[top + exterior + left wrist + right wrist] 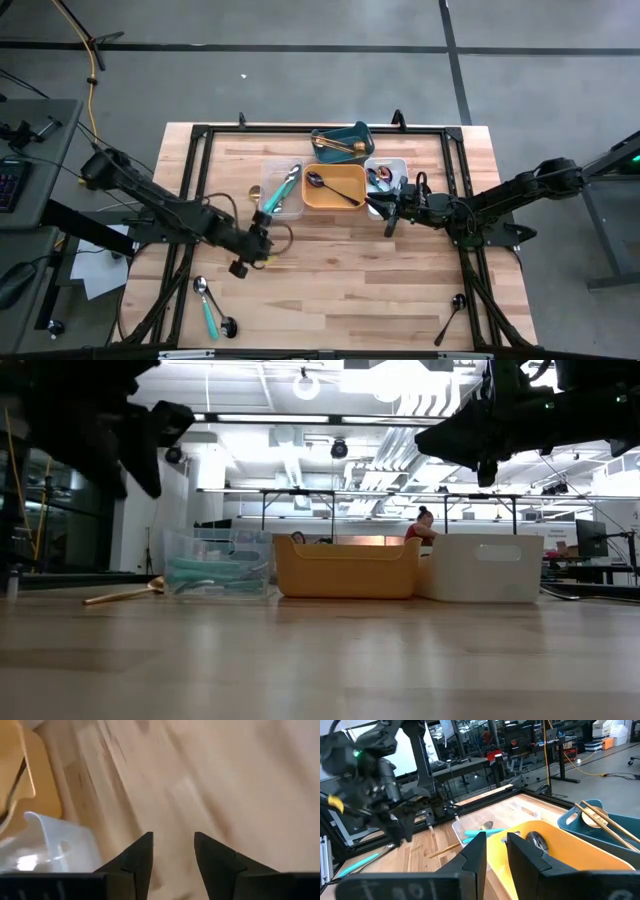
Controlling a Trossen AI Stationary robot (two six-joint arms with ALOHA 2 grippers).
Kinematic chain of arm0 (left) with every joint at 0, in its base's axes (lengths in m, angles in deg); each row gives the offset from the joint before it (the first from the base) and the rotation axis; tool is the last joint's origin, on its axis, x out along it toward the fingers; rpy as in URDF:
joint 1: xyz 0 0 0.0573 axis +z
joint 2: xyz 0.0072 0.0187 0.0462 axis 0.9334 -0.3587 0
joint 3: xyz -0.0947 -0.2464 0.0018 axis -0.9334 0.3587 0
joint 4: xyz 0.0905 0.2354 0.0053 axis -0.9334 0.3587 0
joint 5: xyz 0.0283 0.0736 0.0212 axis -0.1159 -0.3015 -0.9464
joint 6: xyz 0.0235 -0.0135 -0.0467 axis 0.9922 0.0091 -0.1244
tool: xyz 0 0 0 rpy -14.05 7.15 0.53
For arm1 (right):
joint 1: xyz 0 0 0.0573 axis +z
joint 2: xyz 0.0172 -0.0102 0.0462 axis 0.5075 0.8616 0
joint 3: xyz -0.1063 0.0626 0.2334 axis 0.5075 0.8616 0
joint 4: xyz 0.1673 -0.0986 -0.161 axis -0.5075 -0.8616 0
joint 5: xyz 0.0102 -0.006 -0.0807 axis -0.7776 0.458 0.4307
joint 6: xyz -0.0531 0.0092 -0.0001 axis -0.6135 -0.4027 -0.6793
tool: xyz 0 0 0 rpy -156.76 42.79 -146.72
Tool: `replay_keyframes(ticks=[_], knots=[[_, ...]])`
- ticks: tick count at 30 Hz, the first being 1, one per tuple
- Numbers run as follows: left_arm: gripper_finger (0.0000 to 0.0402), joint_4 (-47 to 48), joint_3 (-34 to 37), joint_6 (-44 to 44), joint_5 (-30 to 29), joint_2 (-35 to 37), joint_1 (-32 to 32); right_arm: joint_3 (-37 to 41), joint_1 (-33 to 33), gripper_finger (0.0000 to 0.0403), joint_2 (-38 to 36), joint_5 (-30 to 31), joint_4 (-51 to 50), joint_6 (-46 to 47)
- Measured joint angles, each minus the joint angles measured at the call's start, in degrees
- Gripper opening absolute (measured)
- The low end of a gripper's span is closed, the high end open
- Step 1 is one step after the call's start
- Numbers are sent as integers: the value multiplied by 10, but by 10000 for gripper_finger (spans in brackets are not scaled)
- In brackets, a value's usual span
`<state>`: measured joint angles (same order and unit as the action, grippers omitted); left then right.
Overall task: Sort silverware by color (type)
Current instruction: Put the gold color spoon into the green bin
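Observation:
My left gripper (262, 248) (173, 845) hangs open and empty over bare wood just near of the clear tray (283, 190), which holds teal-handled pieces (280, 188). My right gripper (390, 222) (495, 845) is open and empty at the near edge of the orange tray (335, 188) and the white tray (386, 178). A dark spoon (335, 188) lies in the orange tray. Gold pieces (336, 146) lie in the teal tray (342, 140). A gold spoon (255, 192) (125, 595) lies on the table left of the clear tray.
A teal-handled spoon (207, 308) and a dark spoon (229, 325) lie near the table's near left corner. Another dark spoon (450, 316) lies near the near right corner. The black frame rails (190, 180) run along the table's sides. Bare wood (340, 270) spreads between the arms.

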<state>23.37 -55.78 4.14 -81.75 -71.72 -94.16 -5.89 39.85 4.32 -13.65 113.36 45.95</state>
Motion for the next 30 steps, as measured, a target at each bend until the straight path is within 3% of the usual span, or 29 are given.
replay_keyframes(ticks=[3,10,18,23,30], knots=[[137,54,-19,88,-27,-37,-5,0,0,71,0,0,0,4],[136,147,-21,218,-28,-120,16,0,0,71,0,0,-3,5],[134,164,-21,356,-42,-199,53,0,0,71,0,0,-10,5],[134,164,-23,398,-63,-226,86,0,0,71,0,0,-9,11],[133,164,-23,428,-8,-230,122,0,0,71,0,0,-10,14]])
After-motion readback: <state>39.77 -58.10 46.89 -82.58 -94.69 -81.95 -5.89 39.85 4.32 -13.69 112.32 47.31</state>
